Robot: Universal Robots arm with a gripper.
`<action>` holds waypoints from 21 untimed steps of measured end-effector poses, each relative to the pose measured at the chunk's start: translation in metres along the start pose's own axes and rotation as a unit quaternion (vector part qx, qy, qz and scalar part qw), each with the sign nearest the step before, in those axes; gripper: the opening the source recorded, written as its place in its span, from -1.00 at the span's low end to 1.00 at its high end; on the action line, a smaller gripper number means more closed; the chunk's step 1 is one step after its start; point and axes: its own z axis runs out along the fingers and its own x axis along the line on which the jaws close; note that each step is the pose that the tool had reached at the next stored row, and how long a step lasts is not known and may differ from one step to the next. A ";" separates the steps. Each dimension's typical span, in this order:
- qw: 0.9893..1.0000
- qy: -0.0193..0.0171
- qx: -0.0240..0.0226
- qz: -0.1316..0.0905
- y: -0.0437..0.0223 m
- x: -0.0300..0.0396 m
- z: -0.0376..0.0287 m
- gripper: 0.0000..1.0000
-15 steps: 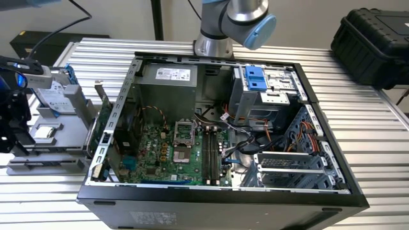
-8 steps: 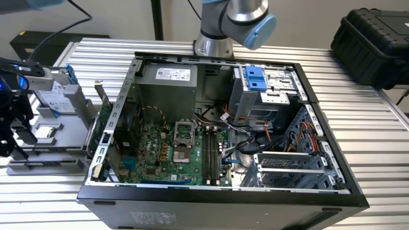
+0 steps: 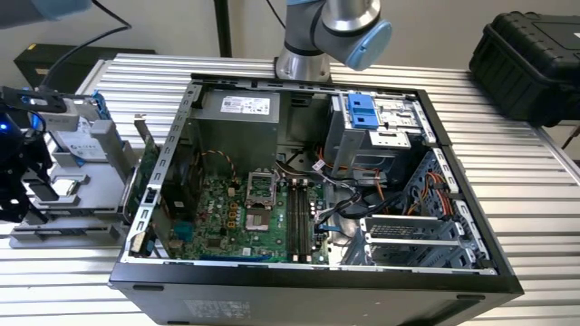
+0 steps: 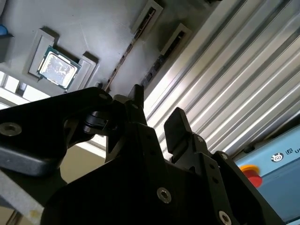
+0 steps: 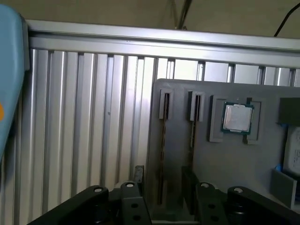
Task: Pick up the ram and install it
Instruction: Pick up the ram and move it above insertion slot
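The open case (image 3: 299, 288) leaves the memory slots (image 3: 300, 214) clear from above. Cables (image 3: 341, 202) and the drive cage (image 3: 370, 142) crowd the exterior view's right.

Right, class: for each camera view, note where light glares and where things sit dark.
Second wrist view: glare streaks the slatted table and the processor, while the gripper is near-black. First wrist view: the table's far rail shines. Exterior view: even light, with the computer case darker inside.
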 end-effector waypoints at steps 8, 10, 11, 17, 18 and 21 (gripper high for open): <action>1.000 -0.004 -0.001 0.000 0.0001 0.0007 0.0141 1.00; 1.000 -0.004 -0.003 0.000 0.0001 0.0008 0.0166 1.00; 1.000 -0.004 -0.005 0.000 0.0001 0.0007 0.0176 1.00; 1.000 -0.005 -0.011 -0.010 0.0001 0.0006 0.0242 1.00; 1.000 -0.005 -0.011 -0.015 0.0001 0.0005 0.0254 1.00; 1.000 -0.005 -0.010 -0.026 0.0001 0.0005 0.0289 1.00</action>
